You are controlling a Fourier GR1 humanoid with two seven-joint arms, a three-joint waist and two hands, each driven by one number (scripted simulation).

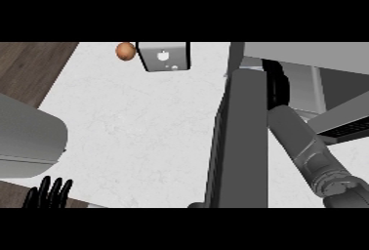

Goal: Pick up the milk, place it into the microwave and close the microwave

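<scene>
While the right forearm [308, 149] ran from the near right corner up toward the far side in the head view, the right hand [276, 85] showed only as a black shape inside the mouth of the microwave [302, 51], just past the open microwave door [241, 141]. I could not tell whether that hand was open, closed or gripping anything. No milk showed at it. The only carton-like thing in view was a grey carton [164, 56] with a white mark, which I judged to be the milk. It stood at the far edge of the desk [137, 127], just beside a brown egg [126, 51]. From the right hand the carton lay to the left and a little farther off, and the door stood between them as a long dark slab running near to far. That made the door's far end the edge to clear. Its long axis seemed to stand upright, though the steep view left that unsure. The left hand [49, 191] rested open, fingers up, at the near left edge, on the carton's side of the door but well apart from it. Bare desk lay between them, with a grey rounded body [29, 136] crowding the left edge.
</scene>
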